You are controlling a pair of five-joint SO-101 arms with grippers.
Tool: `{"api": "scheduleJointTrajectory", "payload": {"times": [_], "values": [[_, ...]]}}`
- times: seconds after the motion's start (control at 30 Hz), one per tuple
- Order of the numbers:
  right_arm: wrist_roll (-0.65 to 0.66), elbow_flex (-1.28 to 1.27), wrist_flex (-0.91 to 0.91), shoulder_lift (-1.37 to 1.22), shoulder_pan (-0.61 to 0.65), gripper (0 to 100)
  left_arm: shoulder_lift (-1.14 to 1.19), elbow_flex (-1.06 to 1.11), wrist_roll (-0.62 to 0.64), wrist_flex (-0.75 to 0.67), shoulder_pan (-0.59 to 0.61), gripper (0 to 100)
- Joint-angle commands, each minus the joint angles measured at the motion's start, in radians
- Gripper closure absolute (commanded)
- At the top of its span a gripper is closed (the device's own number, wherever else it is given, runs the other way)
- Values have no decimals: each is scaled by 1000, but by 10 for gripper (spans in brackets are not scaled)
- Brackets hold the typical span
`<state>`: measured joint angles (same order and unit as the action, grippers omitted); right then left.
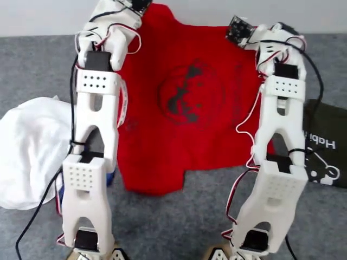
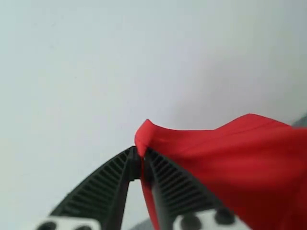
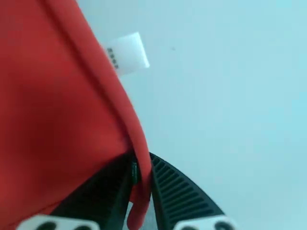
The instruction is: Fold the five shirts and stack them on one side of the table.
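A red shirt (image 1: 184,108) with a black print hangs spread between the two arms, its lower hem lying on the grey table (image 1: 179,227). My left gripper (image 1: 136,6) is at the shirt's far left corner; in the left wrist view my left gripper (image 2: 140,157) is shut on a pinched peak of red shirt (image 2: 240,158). At the far right corner is my right gripper (image 1: 276,26); in the right wrist view my right gripper (image 3: 139,166) is shut on the edge of the red shirt (image 3: 53,120), near a white label (image 3: 127,52).
A crumpled white shirt (image 1: 30,151) lies at the table's left side, beside the left arm. A black shirt with white print (image 1: 325,146) lies at the right edge. A pale wall (image 1: 49,16) stands behind the table.
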<state>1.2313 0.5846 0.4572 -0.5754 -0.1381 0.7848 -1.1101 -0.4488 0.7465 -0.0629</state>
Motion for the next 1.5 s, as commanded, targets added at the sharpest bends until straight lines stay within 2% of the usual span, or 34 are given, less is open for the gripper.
{"api": "scheduleJointTrajectory", "payload": {"times": [0.0, 0.33, 0.53, 0.63, 0.73, 0.9, 1.03, 1.23, 1.47], "values": [[11, 61, -30, 8, -41, 988, 26, -122, -5, -17, -14, 986], [12, 63, -33, 16, -85, 988, 81, -179, -8, -20, -60, 986], [38, 63, -64, 15, -70, 988, 75, -180, -63, -2, -55, 986], [40, 63, 10, 16, -50, 988, 71, -188, -91, 121, -46, 986], [40, 63, 124, 18, -42, 988, 74, -249, -97, 325, -40, 986], [40, 63, 387, 44, -44, 988, 81, -334, -98, 649, -37, 986], [38, 63, 564, 62, -44, 988, 81, -338, -98, 838, -41, 986], [38, 63, 785, 107, -42, 988, 72, -340, -92, 1014, -44, 986], [35, 61, 1070, 147, -48, 988, 9, -269, -89, 1013, -55, 986]]}}
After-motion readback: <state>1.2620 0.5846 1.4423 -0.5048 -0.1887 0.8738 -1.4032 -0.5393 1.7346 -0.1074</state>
